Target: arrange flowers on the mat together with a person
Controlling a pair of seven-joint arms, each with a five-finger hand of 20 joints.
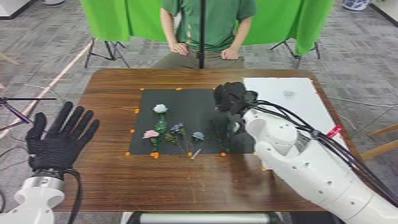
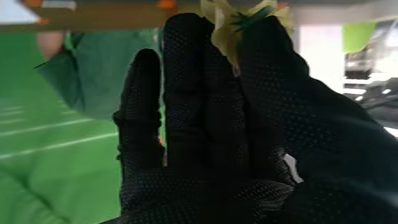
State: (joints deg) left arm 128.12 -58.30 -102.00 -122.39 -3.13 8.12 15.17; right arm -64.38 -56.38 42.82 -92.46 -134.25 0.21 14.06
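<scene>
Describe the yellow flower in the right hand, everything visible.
The yellow flower has pale yellow, thin petals that look soft, perhaps fabric, with a narrow dark green part among them. It is pinched between the thumb and fingers of the right hand, the black glove pressing on it from both sides. One petal runs down along the fingers. The hand is at the far right part of the dark mat. Stem length cannot be told.

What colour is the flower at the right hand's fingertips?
The flower is pale yellow, seen best in the right wrist view.
</scene>
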